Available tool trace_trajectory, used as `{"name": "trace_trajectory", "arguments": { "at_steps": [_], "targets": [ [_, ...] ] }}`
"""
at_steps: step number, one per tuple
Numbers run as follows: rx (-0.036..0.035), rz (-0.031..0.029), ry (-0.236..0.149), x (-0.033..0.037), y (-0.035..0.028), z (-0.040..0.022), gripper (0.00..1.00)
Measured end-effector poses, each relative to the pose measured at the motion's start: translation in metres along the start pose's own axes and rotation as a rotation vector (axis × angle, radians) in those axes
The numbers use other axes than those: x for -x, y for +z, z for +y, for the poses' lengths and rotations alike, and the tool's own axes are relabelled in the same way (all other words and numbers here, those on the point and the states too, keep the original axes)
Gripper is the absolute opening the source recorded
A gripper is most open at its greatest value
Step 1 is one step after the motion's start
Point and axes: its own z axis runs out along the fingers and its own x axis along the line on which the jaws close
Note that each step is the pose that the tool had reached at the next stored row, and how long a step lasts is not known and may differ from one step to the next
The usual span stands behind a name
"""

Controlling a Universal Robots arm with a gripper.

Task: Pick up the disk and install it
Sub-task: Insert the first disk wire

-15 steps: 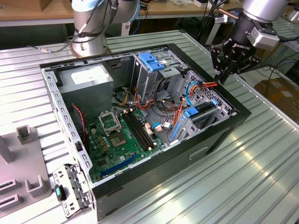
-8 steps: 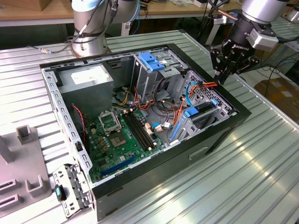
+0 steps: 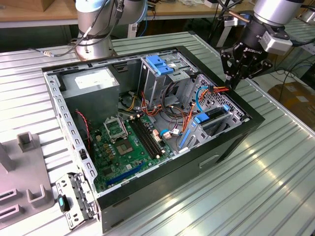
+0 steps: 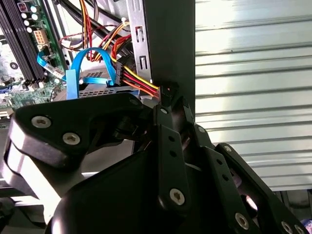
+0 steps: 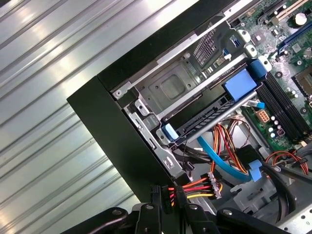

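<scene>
Fig.: disk [image 3: 216, 115] already seated in bay at PC case [image 3: 147, 191] corner beside gripper [image 3: 232, 83], fingers [image 4: 168, 146] pinched on power plug [image 5: 168, 195]; cabling step, prob., so plug needs squaring w/ drive socket.

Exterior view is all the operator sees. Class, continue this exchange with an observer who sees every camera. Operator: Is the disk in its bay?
Observer: First wrist view: the disk lies flat in its bay.
Operator: What's in the claw?
Observer: There, the claw pinches a black power plug, apart from the disk.
Operator: Other cables?
Observer: Second wrist view: a blue cable loops beside the plug's wires.
</scene>
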Motion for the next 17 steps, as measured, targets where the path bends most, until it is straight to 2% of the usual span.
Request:
{"name": "trace_trajectory", "arguments": {
  "at_steps": [5, 11, 12, 13, 14, 17],
  "targets": [
    [-0.0019, 0.002, -0.033, 0.0001, 0.0016, 0.0001, 0.25],
    [-0.0032, 0.0037, -0.043, 0.0001, 0.0027, 0.0001, 0.25],
    [-0.0032, 0.0036, -0.043, 0.0001, 0.0027, 0.0001, 0.24],
    [-0.0033, 0.0035, -0.043, 0.0001, 0.0027, 0.0, 0.16],
    [-0.0034, 0.0034, -0.043, 0.0001, 0.0027, 0.0, 0.16],
    [-0.0034, 0.0035, -0.043, 0.0, -0.0017, 0.0, 0.16]
  ]
}}
